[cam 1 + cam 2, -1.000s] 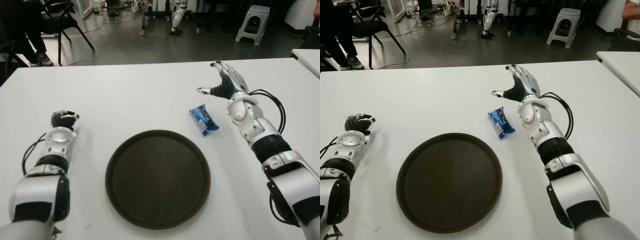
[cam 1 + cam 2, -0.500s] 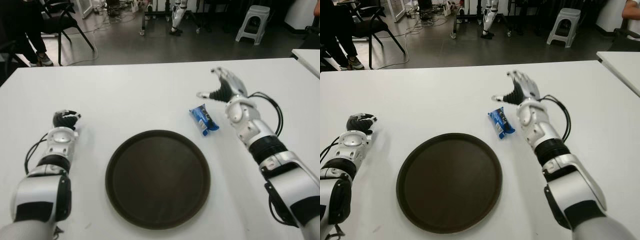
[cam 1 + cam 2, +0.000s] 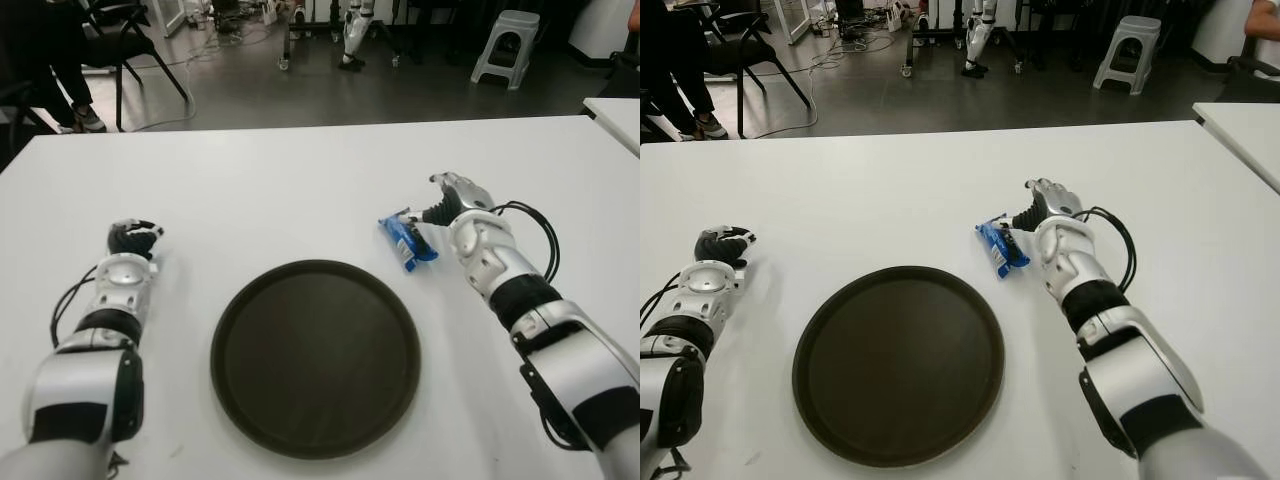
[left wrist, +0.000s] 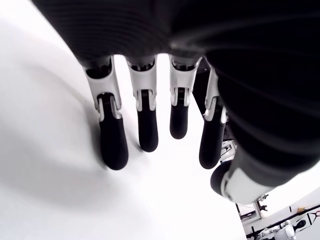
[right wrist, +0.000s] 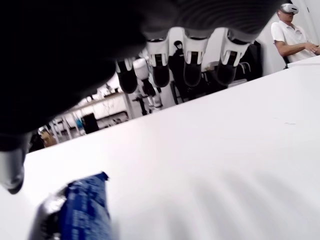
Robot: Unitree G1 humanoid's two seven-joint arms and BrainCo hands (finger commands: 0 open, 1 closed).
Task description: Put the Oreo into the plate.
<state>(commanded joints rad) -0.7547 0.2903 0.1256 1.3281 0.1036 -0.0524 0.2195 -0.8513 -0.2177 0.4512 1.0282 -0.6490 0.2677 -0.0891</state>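
Toward the table's (image 3: 300, 180) right edge, the spread, empty right hand (image 3: 452, 200) sits just beside the Oreo (image 3: 408, 240) packet, whose long axis runs toward the near edge, while the left hand (image 3: 128, 243) shows well apart near the left edge, fingers loose and empty.

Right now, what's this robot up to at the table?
The right hand is open beside the blue Oreo pack, which lies on the white table just off the right of the dark round plate. The pack isn't grasped or lifted, and the plate holds nothing. The left hand shows at the table's left side, holding nothing.
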